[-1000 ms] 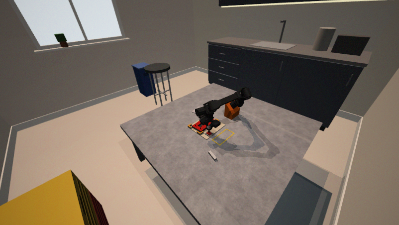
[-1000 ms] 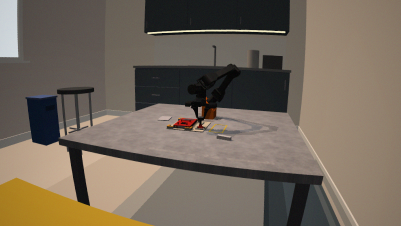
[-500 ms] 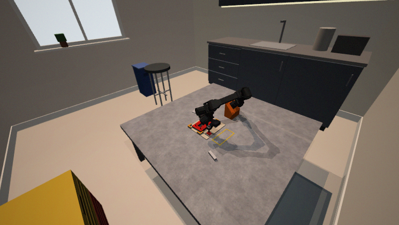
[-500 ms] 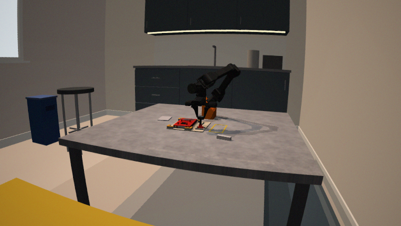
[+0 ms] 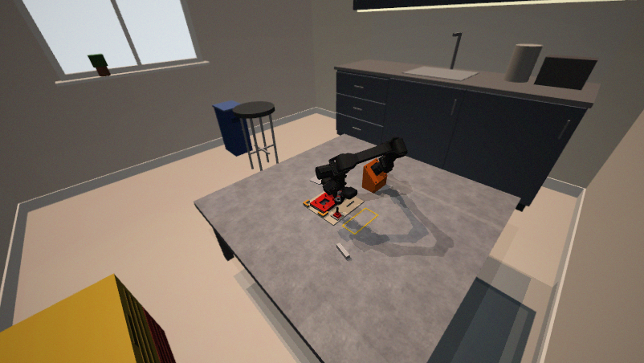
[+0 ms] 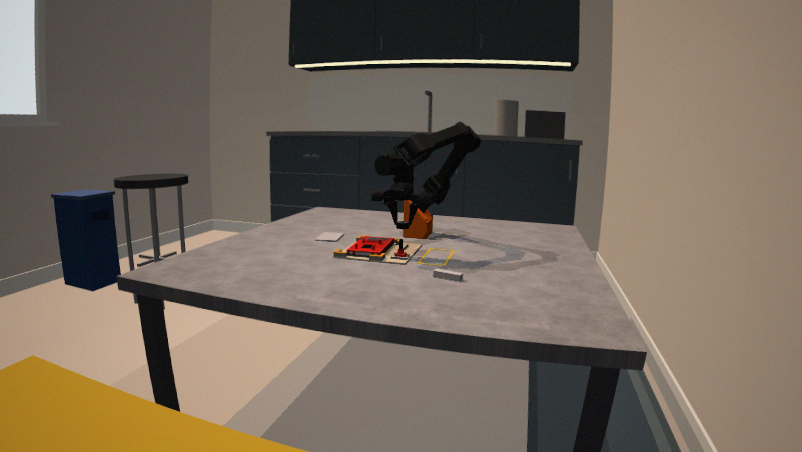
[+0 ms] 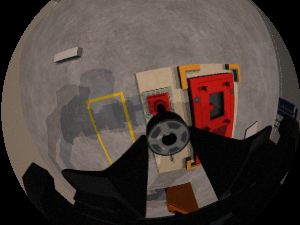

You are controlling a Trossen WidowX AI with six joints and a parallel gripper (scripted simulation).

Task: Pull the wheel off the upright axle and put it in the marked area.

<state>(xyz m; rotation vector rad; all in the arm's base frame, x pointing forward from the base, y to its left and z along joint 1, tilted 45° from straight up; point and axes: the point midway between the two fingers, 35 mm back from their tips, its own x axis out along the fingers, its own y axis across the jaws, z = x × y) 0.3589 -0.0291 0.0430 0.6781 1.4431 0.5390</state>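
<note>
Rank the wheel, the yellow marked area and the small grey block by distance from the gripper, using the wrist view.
1. wheel, held between the fingers of the gripper.
2. yellow marked area, to its left.
3. grey block, upper left, farthest.

Mottled grey table; a yellow-outlined marked area; a dark grey wheel — black gripper; red tray on a beige board — orange corners.

The gripper hung closed on the wheel above the axle, with the yellow-marked area beside it.
</note>
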